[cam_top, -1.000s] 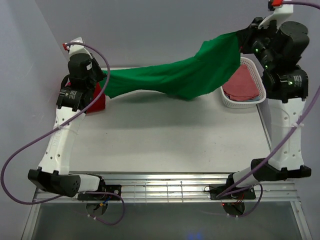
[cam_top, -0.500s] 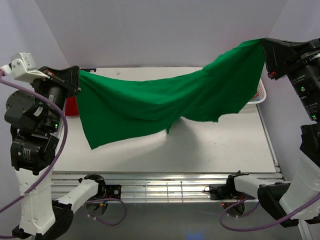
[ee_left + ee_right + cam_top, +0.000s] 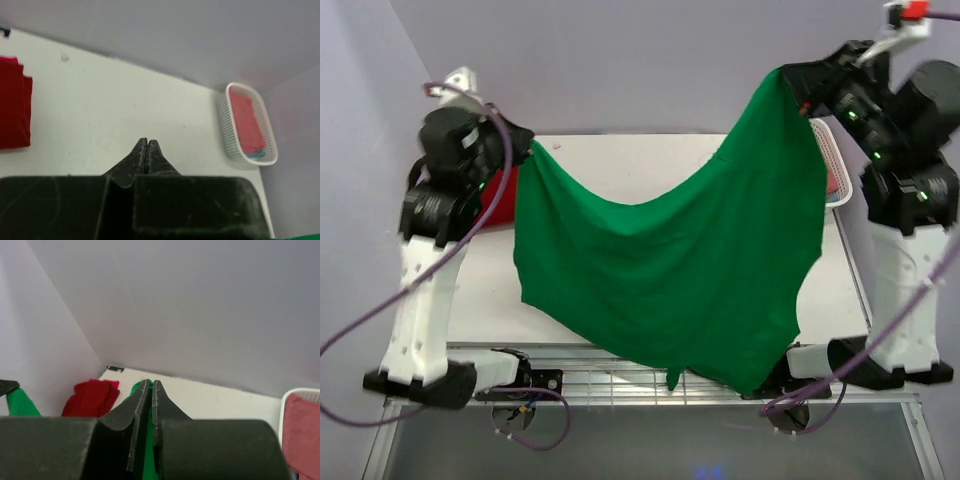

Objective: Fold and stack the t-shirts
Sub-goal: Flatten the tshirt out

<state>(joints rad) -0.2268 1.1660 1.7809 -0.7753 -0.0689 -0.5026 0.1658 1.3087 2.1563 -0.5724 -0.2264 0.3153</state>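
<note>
The bright green t-shirt (image 3: 690, 270) hangs spread out in the air between my two grippers, and its lower edge reaches down over the table's front rail. My left gripper (image 3: 525, 143) is shut on its left top corner. In the left wrist view the jaws (image 3: 146, 141) are pressed together and the cloth is hidden below them. My right gripper (image 3: 795, 82) is shut on the right top corner, and green cloth (image 3: 152, 450) shows between its fingers (image 3: 151, 382). The deep red t-shirt (image 3: 500, 195) lies folded at the table's back left; it also shows in both wrist views (image 3: 12, 102) (image 3: 92, 397).
A white mesh basket (image 3: 838, 185) holding pinkish-red cloth stands at the table's back right, partly behind the green shirt; it also shows in the left wrist view (image 3: 225, 125). Grey walls close in the back and both sides. The white table (image 3: 620, 165) shows behind the shirt.
The green shirt was bunched and stretched low over the back of the table. Both arms have lifted and swung it, and it now hangs open and much lower at the front.
</note>
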